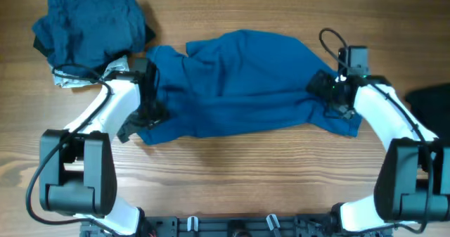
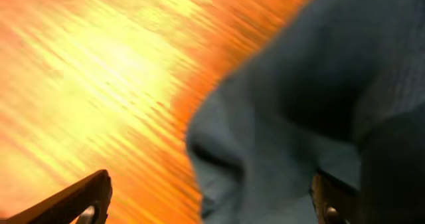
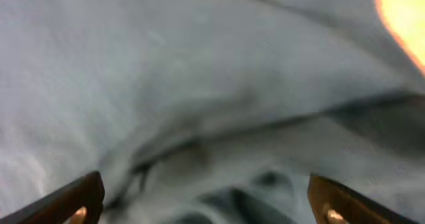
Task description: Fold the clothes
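Note:
The clothes' large medium-blue shirt [image 1: 239,82] lies spread and rumpled across the middle of the table. My left gripper [image 1: 150,100] sits at the shirt's left edge. In the left wrist view the gripper [image 2: 209,207] is open, its fingers [image 2: 80,201] wide apart, with the shirt's edge [image 2: 299,104] lying loose between them beside bare wood. My right gripper [image 1: 330,95] rests on the shirt's right end. Seen from the right wrist, that gripper [image 3: 206,207] is open too, its fingertips [image 3: 335,201] far apart over wrinkled fabric [image 3: 199,84] that fills the view.
A heap of darker navy garments [image 1: 91,26] lies at the back left, with a pale grey-white piece [image 1: 70,77] under its near edge, close to my left arm. A black garment [image 1: 430,100] shows at the right edge. Bare wooden table [image 1: 246,174] runs along the front.

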{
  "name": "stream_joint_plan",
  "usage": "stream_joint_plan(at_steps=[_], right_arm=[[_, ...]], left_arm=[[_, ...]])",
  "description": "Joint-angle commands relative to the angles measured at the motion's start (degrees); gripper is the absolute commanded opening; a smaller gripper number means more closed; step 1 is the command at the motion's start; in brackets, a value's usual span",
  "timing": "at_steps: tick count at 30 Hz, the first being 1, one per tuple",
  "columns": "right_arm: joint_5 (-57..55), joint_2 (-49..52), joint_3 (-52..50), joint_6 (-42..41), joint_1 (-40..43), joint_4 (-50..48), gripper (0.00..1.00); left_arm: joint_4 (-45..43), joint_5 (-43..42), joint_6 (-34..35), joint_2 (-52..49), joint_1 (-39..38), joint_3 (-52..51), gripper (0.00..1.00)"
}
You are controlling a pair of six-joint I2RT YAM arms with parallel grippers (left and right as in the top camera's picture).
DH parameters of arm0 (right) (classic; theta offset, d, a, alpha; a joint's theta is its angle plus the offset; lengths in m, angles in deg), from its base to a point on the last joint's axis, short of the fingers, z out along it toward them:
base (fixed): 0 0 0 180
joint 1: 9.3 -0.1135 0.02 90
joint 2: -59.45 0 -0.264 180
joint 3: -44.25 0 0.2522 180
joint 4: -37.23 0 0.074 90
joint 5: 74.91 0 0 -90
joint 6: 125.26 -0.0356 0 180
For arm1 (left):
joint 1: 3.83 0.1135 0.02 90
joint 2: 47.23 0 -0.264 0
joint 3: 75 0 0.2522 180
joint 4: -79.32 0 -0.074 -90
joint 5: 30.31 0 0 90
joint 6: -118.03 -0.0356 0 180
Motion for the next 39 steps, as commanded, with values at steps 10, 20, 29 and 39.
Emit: stream_joint_plan(at_steps=[10,20,29,39], right_arm=[[10.71,-4.96,5.55,9.49,1.14,15.96,0.17],[8.90,4.17,0.61,5.18,1.14,9.22,0.12],[5.60,7.06,0.61,4.13,1.99,7.58,0.11],[3.63,7.06,0.59,6.19,13.35,12.68,0.13]], left_arm=[[0.55,-17.88,0.55,3.80,-5.25,4.02,0.57],[-3.15,-17.86,0.55,0.72,-7.91,4.02,0.50],[-3.39,-16.59,0.09,-5.92,-7.91,4.02,0.50],[-0.52,-10.93,-1.62,-8.28,-3.76,4.02,0.54]])
